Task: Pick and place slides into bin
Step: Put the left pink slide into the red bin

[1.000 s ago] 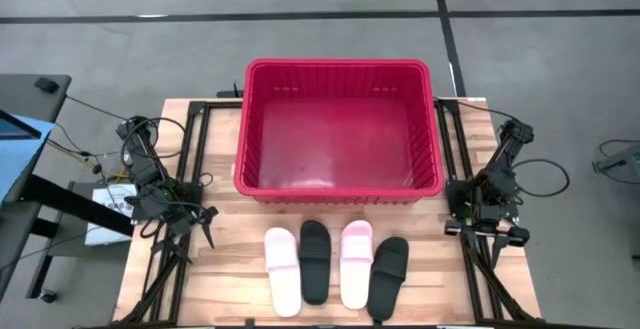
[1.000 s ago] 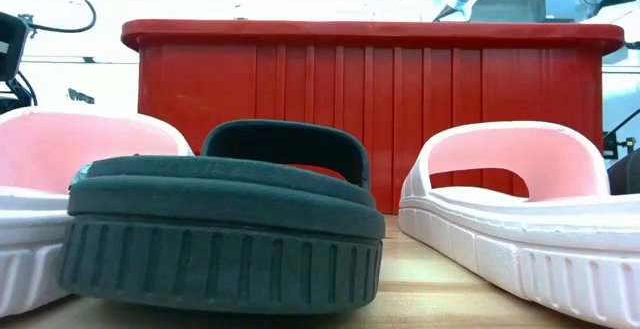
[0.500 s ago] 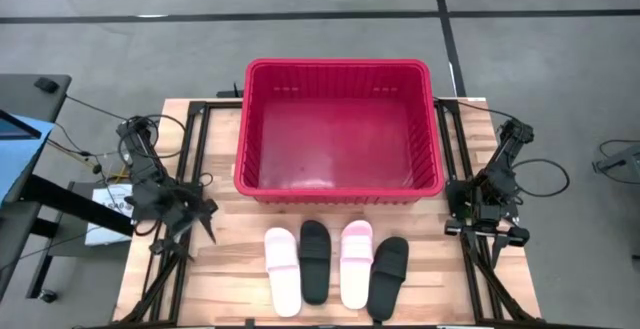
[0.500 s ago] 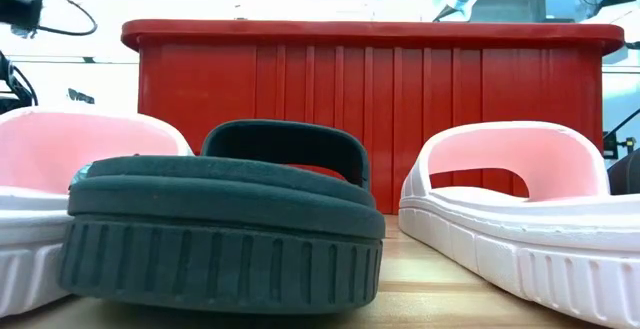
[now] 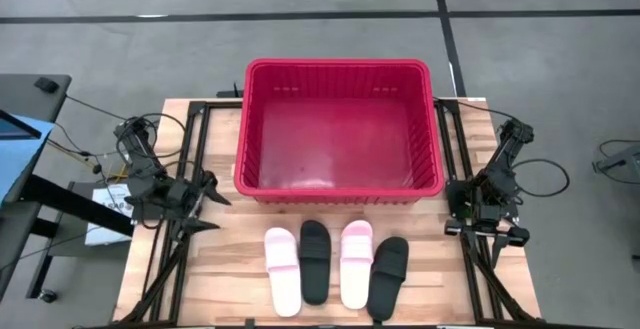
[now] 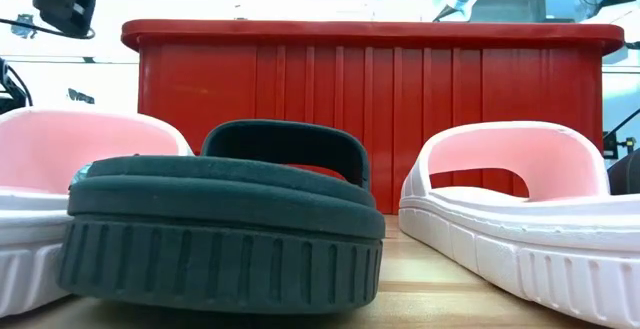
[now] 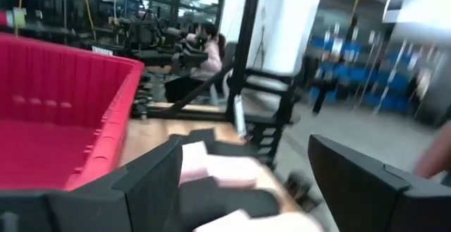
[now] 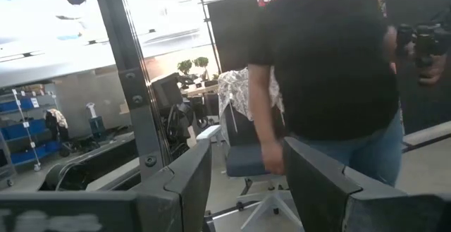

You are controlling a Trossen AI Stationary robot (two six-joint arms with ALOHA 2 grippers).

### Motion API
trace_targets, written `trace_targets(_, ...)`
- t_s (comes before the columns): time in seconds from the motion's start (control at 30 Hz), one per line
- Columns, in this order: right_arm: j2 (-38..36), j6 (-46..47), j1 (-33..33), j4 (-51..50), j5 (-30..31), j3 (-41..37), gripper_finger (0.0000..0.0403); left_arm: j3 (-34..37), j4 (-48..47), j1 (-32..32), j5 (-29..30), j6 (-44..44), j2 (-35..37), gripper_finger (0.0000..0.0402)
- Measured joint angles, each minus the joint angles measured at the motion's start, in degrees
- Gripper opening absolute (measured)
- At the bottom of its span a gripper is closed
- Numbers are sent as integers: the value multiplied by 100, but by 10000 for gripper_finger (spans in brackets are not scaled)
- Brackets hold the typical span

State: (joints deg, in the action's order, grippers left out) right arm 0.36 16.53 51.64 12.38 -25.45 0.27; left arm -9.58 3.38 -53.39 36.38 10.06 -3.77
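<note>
The red bin (image 5: 340,129) stands at the table's far middle; it also shows in the low view (image 6: 370,99) and the left wrist view (image 7: 56,112). Four slides lie soles down in a row in front of it: pale pink (image 5: 283,269), black (image 5: 314,259), pale pink (image 5: 356,262), black (image 5: 388,274). My left gripper (image 5: 215,209) is open and empty, left of the row, pointing toward the slides (image 7: 244,147). My right gripper (image 5: 497,234) waits open and empty at the table's right side (image 8: 246,161).
Dark metal frame rails (image 5: 190,169) run along both sides of the wooden table (image 5: 240,269). A person in a black shirt (image 8: 324,70) stands in the room beyond the table's near side. Cables (image 5: 90,154) lie left of the table.
My left gripper has risen a little and turned from pointing at the table's near edge to pointing toward the right, at the slides and the bin. It stays open. The slides and the bin have not moved.
</note>
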Motion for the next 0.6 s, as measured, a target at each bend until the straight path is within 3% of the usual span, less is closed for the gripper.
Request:
trace_targets(0.17, -2, -2, -2, 0, 0, 2, 166, 0, 539, 2, 9, 1382, 2, 298)
trace_targets(0.6, -2, -1, -1, -2, 0, 1, 166, 2, 771, 9, 140, 3073, -9, 298)
